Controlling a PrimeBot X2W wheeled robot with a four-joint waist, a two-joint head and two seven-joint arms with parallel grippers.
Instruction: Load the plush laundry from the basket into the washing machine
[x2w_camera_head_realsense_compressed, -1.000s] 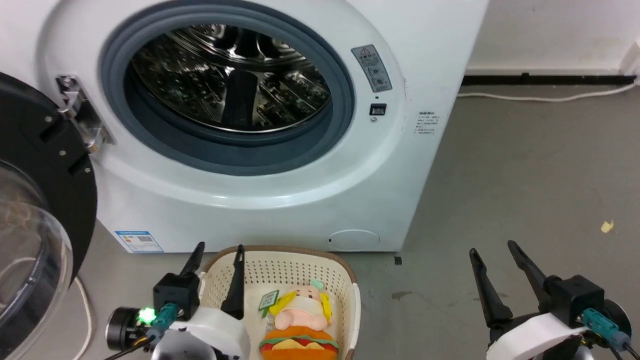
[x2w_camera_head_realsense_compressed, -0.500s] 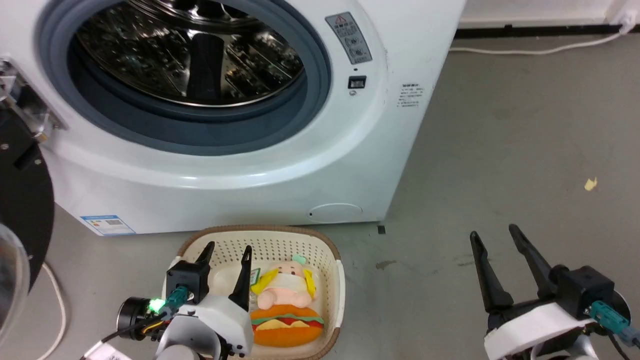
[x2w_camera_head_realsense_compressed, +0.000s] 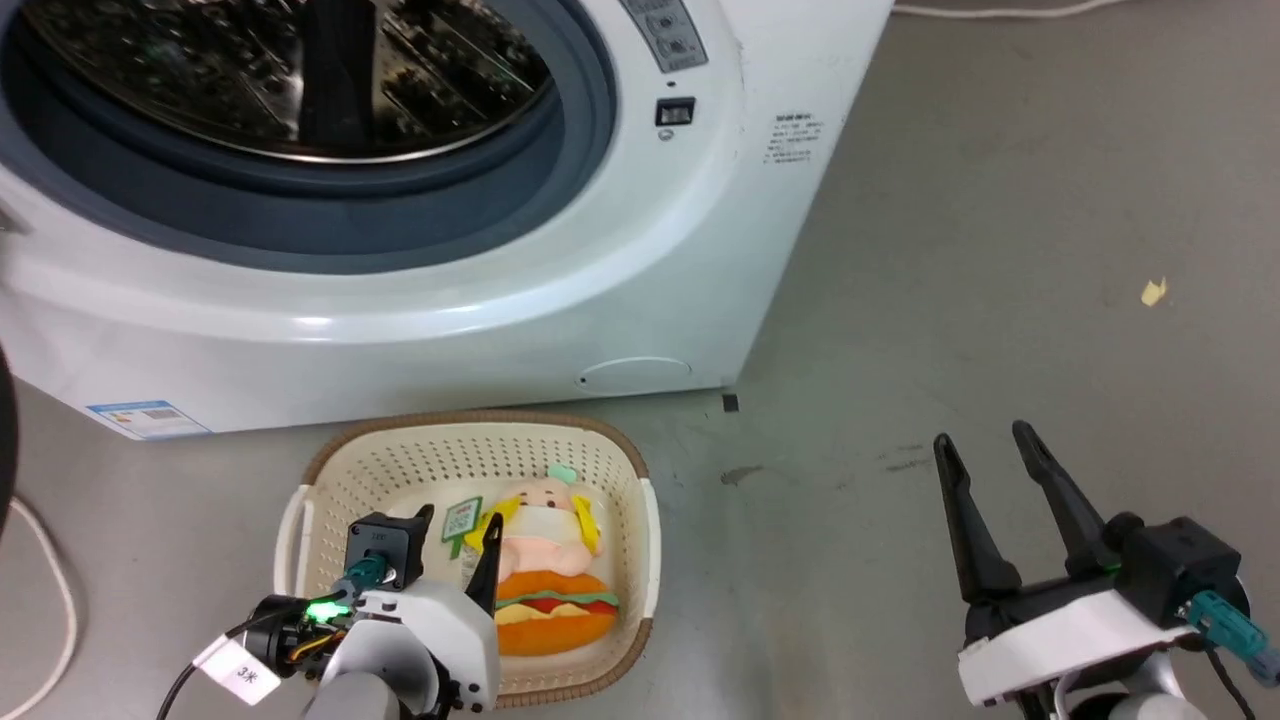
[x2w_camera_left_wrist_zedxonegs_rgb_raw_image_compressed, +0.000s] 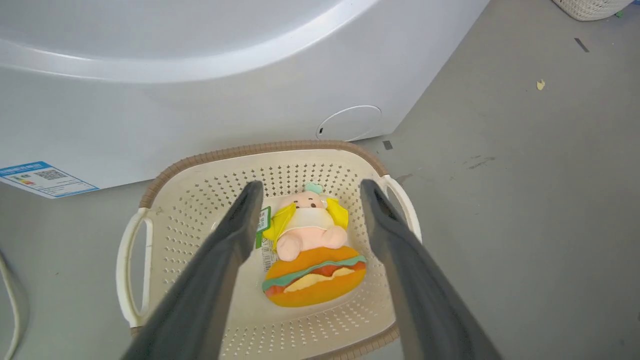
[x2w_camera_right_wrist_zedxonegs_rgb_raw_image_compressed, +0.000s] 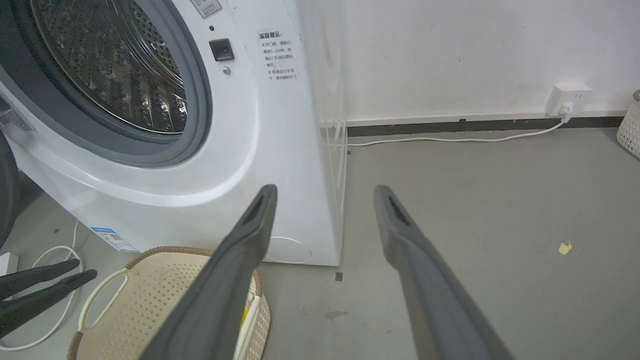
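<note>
As the plush laundry (x2w_camera_head_realsense_compressed: 545, 570) lies now: on the bottom of the basket (x2w_camera_head_realsense_compressed: 470, 425), doll end far, burger end near. Nothing loaded yet.
Basket: on the floor (x2w_camera_head_realsense_compressed: 950, 250), just in front of the washing machine (x2w_camera_head_realsense_compressed: 450, 330), toward its right lower corner.
Washing machine: port uncovered, steel drum (x2w_camera_head_realsense_compressed: 250, 80) in plain sight. No laundry seen in the part of it that shows.
Left to do: grasp, lift, carry up and far into the drum, release. That is the whole transfer, by my reckoning.
Left tool (x2w_camera_head_realsense_compressed: 459, 515): fingers spread wide, holding nothing. Poised over the basket's near-left part, pointing far and downward. In the left wrist view its two fingers frame the toy. No contact seen; looks clear above it.
Right tool (x2w_camera_head_realsense_compressed: 980, 434): wide, empty. Over bare floor, well right of the basket, fingers pointing far.
</note>
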